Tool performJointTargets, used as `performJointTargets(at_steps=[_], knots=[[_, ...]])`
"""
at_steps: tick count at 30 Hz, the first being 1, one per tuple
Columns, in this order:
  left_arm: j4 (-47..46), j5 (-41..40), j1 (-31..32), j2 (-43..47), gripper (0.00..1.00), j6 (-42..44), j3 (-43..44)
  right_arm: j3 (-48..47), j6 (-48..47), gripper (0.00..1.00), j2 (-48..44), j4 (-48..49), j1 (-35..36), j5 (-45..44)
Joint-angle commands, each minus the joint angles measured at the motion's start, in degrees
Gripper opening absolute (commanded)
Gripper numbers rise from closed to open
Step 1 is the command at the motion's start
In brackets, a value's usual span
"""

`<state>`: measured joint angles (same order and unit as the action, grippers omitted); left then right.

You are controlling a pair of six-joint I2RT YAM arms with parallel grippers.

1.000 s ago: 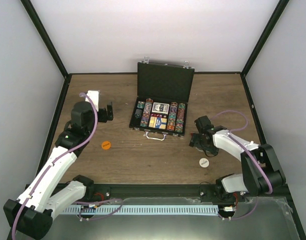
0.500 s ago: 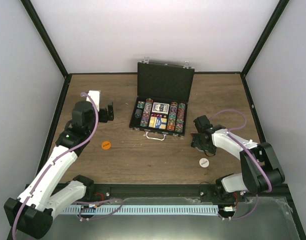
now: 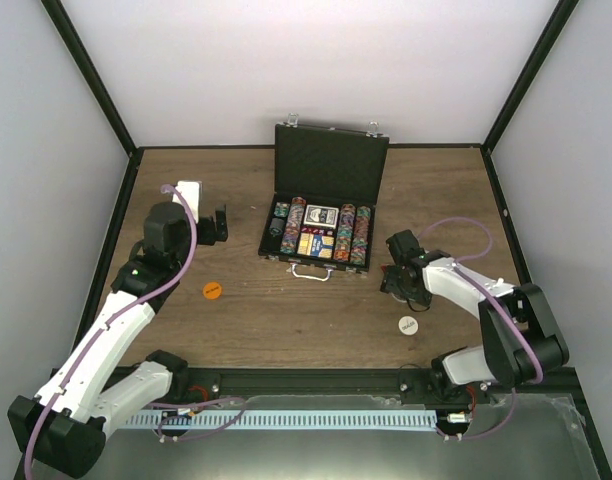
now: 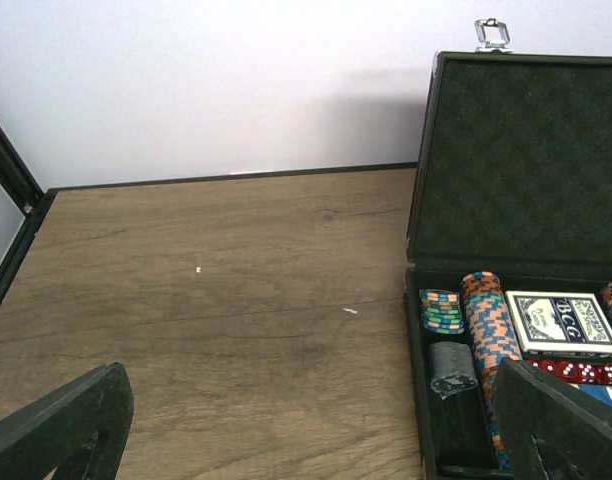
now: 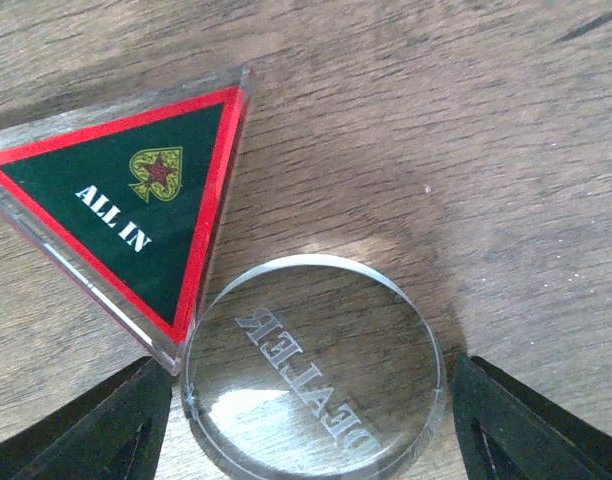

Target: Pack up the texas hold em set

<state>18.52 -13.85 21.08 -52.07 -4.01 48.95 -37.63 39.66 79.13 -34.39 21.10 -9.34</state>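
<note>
The black hinged case [image 3: 331, 165] stands open at the table's middle back, with rows of multicoloured chips [image 3: 292, 225] and the blue-backed card deck [image 3: 322, 215] inside. My right gripper [image 5: 306, 420] is down on the wood to the case's right, its open fingers [image 5: 96, 425] on either side of a clear round disc [image 5: 311, 370] engraved DEALER. The disc lies flat, touching a dark red-edged ALL IN triangle [image 5: 126, 210]. My left gripper [image 4: 316, 420] hangs open and empty over bare wood left of the case [image 4: 526, 150].
An orange disc [image 3: 212, 290] lies on the table in front of the left arm. A white disc [image 3: 409, 324] lies near the front edge, just in front of the right gripper [image 3: 394, 280]. Black frame rails border the table.
My right gripper's jaws have come in a little from wide open around the clear disc, and the arm has edged slightly left. The left arm has not moved.
</note>
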Motion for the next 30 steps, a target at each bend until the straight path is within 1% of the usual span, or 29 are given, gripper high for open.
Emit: performJointTargets(at_steps=[1, 4, 10, 14, 17, 21, 24, 30], knots=[[-1.03, 0.46, -0.20, 0.31, 1.00, 0.23, -0.48, -0.63, 0.16, 0.78, 1.36, 0.48, 0.46, -1.77], [-0.96, 0.44, -0.19, 0.31, 1.00, 0.21, -0.51, -0.27, 0.49, 0.74, 1.58, 0.64, 0.48, -1.15], [-1.04, 0.57, -0.20, 0.31, 1.00, 0.23, -0.48, 0.15, 0.52, 0.62, 0.62, 0.78, 0.45, -0.48], [-1.10, 0.41, -0.17, 0.35, 1.00, 0.23, -0.44, -1.85, -0.73, 0.56, -1.53, -0.73, 0.41, -0.14], [-1.11, 0.48, -0.24, 0.39, 1.00, 0.22, -0.44, -4.35, -3.39, 0.54, -4.76, -0.59, 0.58, 1.47], [-1.21, 1.00, -0.20, 0.40, 1.00, 0.19, -0.42, -9.91, -7.11, 0.53, -6.90, 3.49, 0.78, 3.21], [-1.24, 1.02, -0.17, 0.39, 1.00, 0.23, -0.44, -15.06, -9.49, 0.53, -3.51, 7.73, 1.21, 6.26], [-1.34, 1.18, -0.17, 0.14, 1.00, 0.28, -0.59, -28.24, -13.99, 0.53, 10.58, 13.65, 6.19, 7.79]])
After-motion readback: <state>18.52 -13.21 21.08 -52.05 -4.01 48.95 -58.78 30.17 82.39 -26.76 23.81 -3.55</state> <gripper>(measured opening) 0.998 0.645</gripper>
